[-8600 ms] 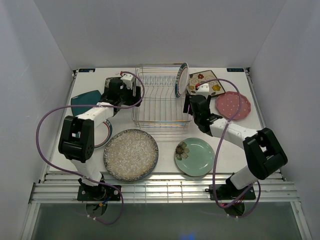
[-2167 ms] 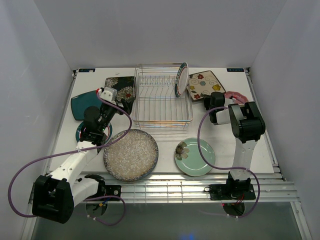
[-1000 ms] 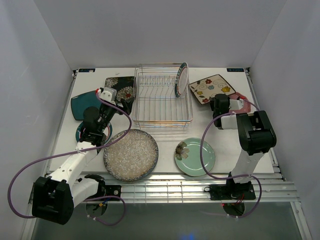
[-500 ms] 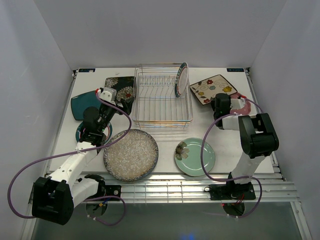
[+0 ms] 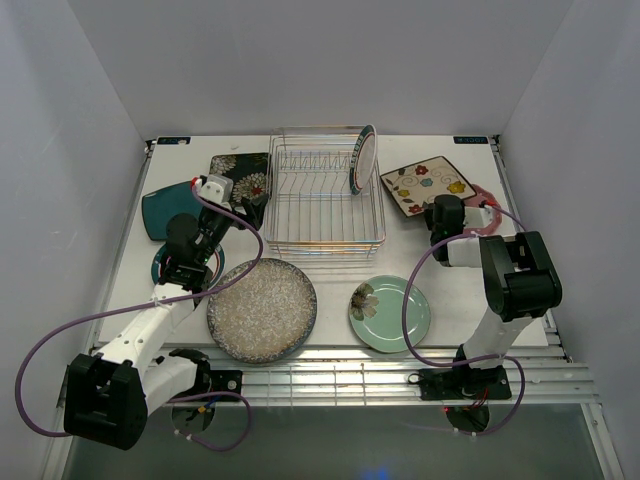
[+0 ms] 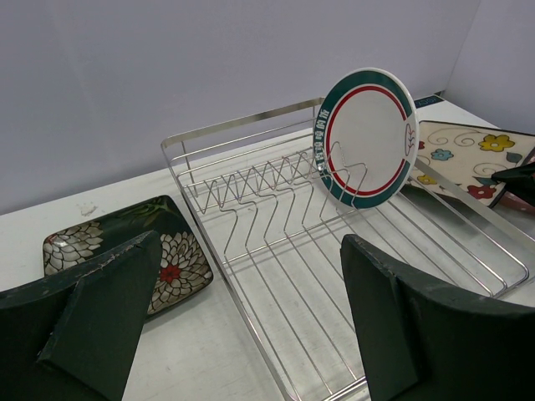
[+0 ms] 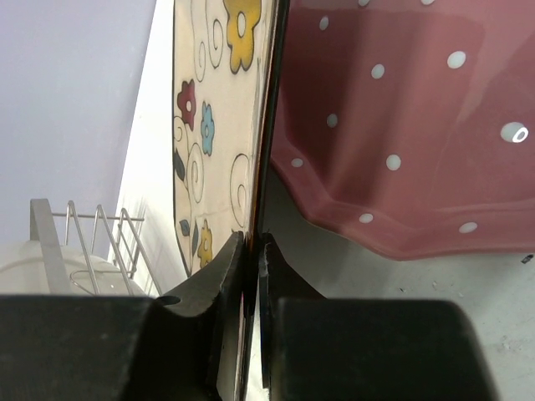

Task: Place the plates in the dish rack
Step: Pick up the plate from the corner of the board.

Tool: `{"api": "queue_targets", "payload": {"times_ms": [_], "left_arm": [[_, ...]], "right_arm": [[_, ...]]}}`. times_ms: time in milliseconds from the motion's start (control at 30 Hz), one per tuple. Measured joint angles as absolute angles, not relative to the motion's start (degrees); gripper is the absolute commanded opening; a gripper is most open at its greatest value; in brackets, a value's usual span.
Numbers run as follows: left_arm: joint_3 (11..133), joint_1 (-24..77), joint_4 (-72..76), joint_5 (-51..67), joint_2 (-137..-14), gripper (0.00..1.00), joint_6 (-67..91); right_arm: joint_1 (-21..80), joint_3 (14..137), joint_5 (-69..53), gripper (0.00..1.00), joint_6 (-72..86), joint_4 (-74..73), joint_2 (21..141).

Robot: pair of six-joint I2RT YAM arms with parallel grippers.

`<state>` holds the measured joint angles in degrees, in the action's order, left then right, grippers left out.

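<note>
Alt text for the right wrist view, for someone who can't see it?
The right gripper is shut on the edge of the cream floral square plate, seen nearly edge-on. The pink dotted plate fills the right; a dish rack corner shows lower left.

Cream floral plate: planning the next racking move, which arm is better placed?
Right. The right gripper is shut on the edge of the cream floral plate, beside the dish rack; the left gripper is open and empty across the rack.

Your two arms, white and black.
Your left arm point(image 5: 145, 330) and right arm point(image 5: 515, 275) have white links and black joints; a purple cable point(image 5: 404, 305) loops from each, and your fingers point(image 6: 100, 317) are black wedges.
</note>
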<state>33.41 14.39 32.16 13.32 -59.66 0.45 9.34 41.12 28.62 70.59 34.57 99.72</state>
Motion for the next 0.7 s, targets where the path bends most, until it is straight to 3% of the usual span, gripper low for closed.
{"api": "queue_targets", "payload": {"times_ms": [133, 433, 700], "left_arm": [[33.4, 14.4, 32.2, 13.3, -59.7, 0.98, 0.4], [33.4, 14.4, 32.1, 13.4, -59.7, 0.98, 0.4], [33.4, 14.4, 32.1, 13.4, -59.7, 0.98, 0.4]], "right_arm": [[9.3, 40.8, 28.1, 0.08, 70.8, 34.9, 99.7], [7.9, 39.1, 25.9, 0.21, 70.4, 35.6, 99.2], [6.5, 38.2, 23.3, 0.24, 68.6, 35.4, 99.2]]}}
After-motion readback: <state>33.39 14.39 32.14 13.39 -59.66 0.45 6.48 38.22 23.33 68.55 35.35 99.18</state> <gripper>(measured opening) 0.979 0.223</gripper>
